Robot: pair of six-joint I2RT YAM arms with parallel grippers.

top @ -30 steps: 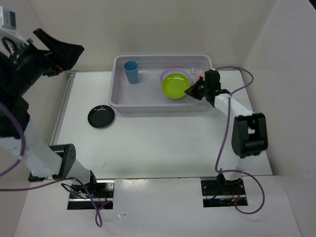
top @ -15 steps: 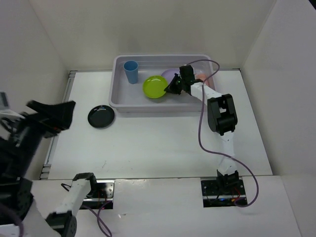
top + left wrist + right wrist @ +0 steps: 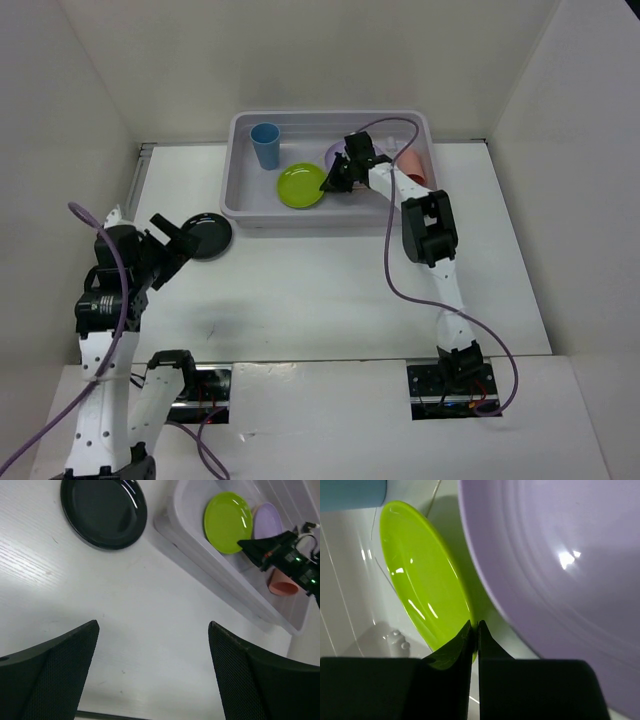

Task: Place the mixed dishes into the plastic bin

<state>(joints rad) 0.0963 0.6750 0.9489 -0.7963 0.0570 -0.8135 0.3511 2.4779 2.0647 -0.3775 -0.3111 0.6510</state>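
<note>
right gripper (image 3: 475, 626) pinches the lime green plate (image 3: 425, 595) by its rim, which looks light, stiff and slick; left gripper (image 3: 152, 624) gapes wide.

The top camera looks down from high behind the arms (image 3: 430, 230) at the whole surface (image 3: 300, 290). The left wrist camera looks down from partway up; the right wrist camera is very close. All three show the green plate (image 3: 300, 186).

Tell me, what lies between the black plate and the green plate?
Bare table, then the bin wall; the left wrist view shows it best.
</note>
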